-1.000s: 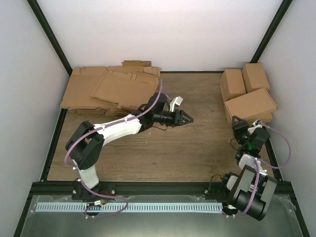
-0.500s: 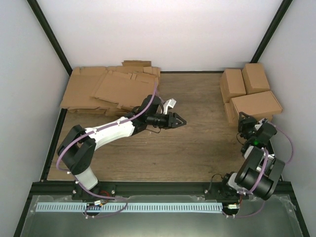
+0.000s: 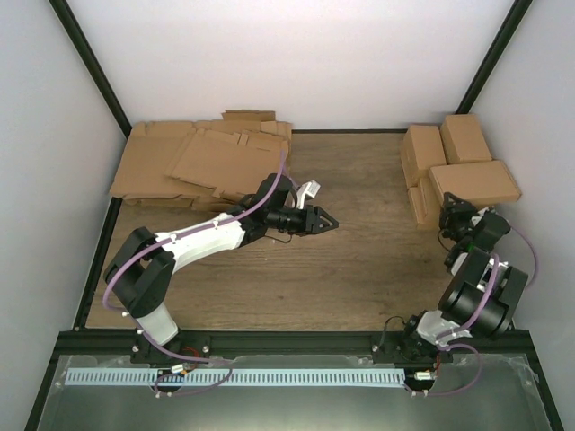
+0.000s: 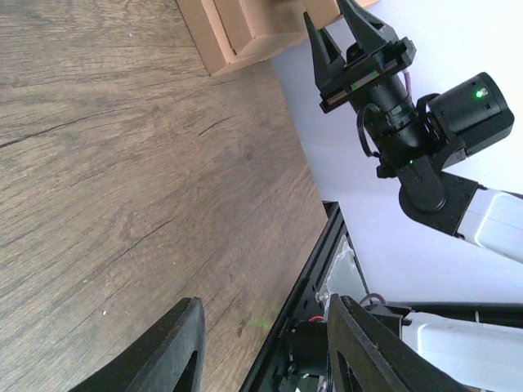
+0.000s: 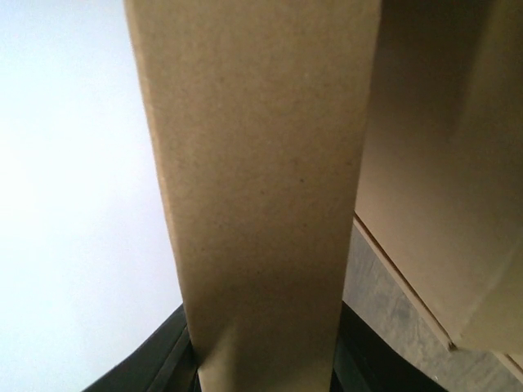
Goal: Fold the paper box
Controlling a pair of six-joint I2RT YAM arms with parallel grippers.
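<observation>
Top view | right gripper [image 3: 457,206] at 3 o'clock; jaws pinching the paper box [image 3: 476,183]; box just beside the stacked boxes [image 3: 438,148] at 2 o'clock | left gripper [image 3: 331,223] near centre; jaws spread, empty, over the wooden table [image 3: 359,269] | flat cardboard sheets [image 3: 193,162] at 10 o'clock

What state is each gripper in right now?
Left gripper: open, empty.
Right gripper: closed, holding the paper box.

paper box [image 3: 474,182] right, cardboard sheets [image 3: 199,162] left
</observation>
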